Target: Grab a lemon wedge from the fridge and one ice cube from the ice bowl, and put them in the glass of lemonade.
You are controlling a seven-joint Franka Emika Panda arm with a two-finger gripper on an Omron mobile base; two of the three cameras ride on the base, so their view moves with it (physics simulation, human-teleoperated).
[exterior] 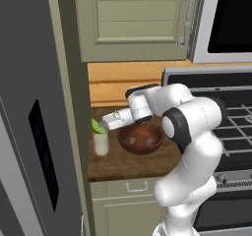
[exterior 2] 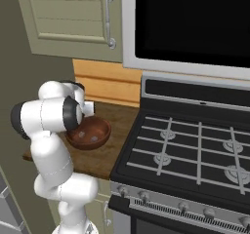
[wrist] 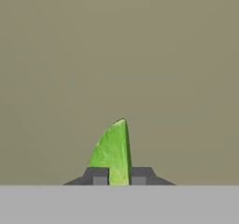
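The claw [wrist: 119, 176] is gripping the lemon wedge [wrist: 112, 152] between its two fingertips, the wedge sticking out past them. It is hovering just above the glass of lemonade [exterior: 101, 143], which is standing on the wooden bench [exterior: 128, 165] just beside the ice bowl [exterior: 141, 138], with the fridge [exterior: 34, 132] rising to the left.

A pale green panelled cabinet door [exterior: 133, 18] hangs above the brown wooden counter [exterior: 128, 163], beside a black gas stove [exterior 2: 195, 150].

Even soft light, faint shadows, perhaps slightly blurry
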